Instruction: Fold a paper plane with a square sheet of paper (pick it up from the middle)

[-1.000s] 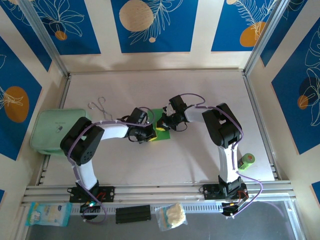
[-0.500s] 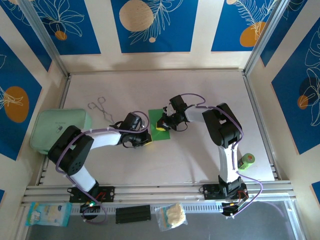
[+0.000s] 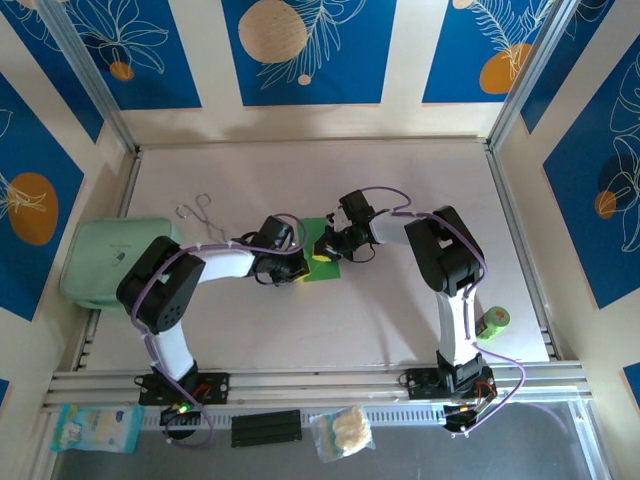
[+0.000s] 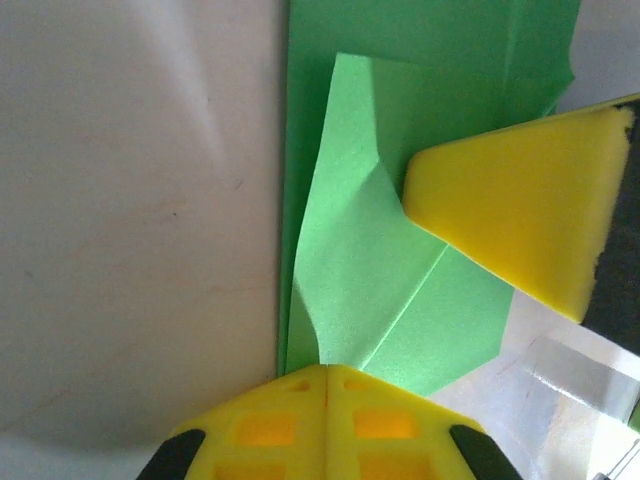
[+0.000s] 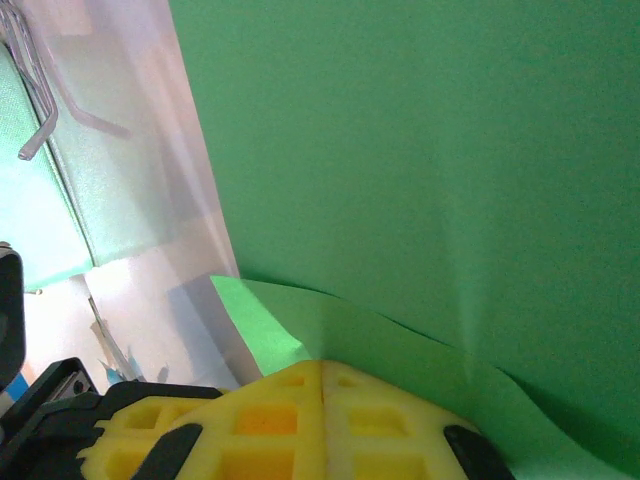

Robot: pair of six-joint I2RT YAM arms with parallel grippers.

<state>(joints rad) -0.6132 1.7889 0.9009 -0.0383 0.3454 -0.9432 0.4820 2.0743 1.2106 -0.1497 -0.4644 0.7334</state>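
The square sheet of paper lies partly folded at mid-table, bright green. In the left wrist view a lighter flap with a diagonal crease is folded over the paper's darker layer. My left gripper is shut, its yellow tips resting on the flap's near end at the paper's left edge. My right gripper is shut too and presses on the paper from the right; one of its yellow fingers sits on the flap. In the right wrist view the right gripper sits on a curled fold.
A pale mint pouch lies at the table's left edge, with metal tongs just behind it. A small green roll stands near the right rail. Bags and a black bar lie beyond the front rail.
Half a second ago my left gripper had drawn back to the left, off the paper. It is now back at the paper's left edge. The right arm has not moved.
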